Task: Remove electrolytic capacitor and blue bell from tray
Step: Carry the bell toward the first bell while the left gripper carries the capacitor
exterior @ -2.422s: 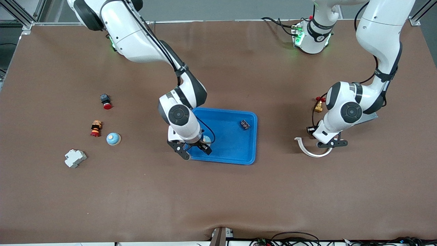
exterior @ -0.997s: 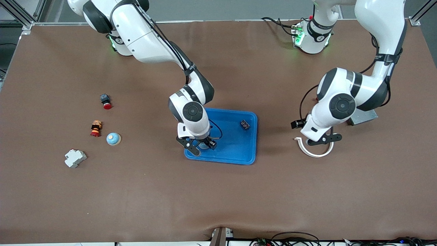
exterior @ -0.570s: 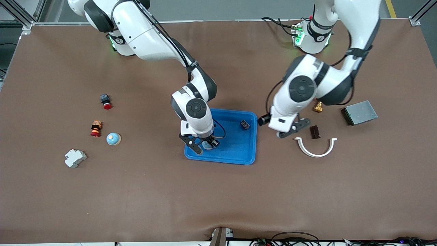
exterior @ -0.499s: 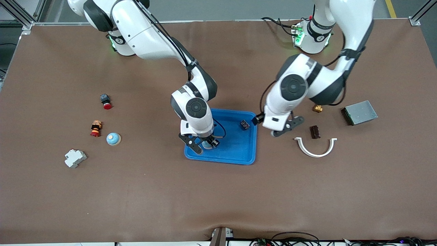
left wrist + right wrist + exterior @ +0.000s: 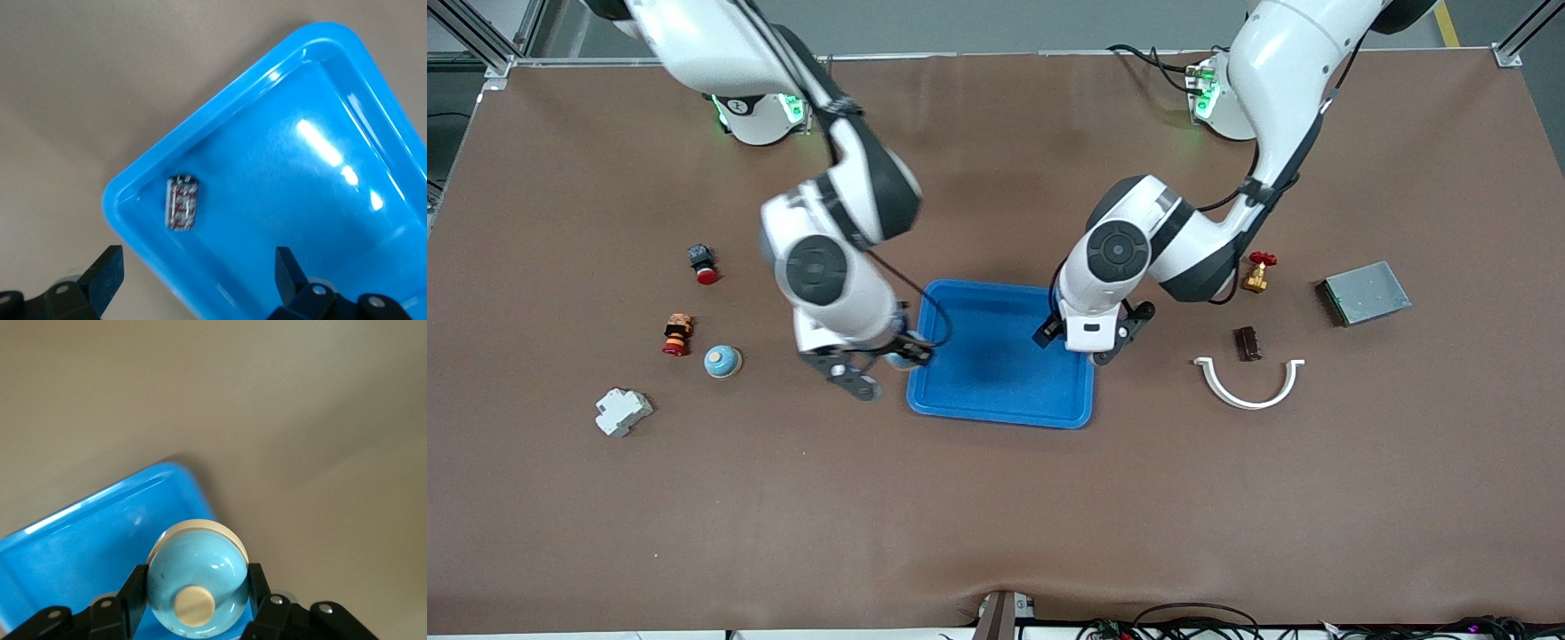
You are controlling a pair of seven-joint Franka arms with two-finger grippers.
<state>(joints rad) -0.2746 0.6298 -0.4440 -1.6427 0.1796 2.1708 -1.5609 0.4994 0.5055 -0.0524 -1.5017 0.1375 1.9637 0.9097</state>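
- Two grippers for you to read. Nearest your front camera lies a white block, at the right arm's end of the table.
- A spare blue bell sits slightly farther off.
- Right gripper: clamped on a pale blue bell, over the blue tray's edge toward the right arm's end.
- Left gripper: fingers spread wide, holding nothing, over the tray corner toward the left arm's end.
- The capacitor lies in that corner.
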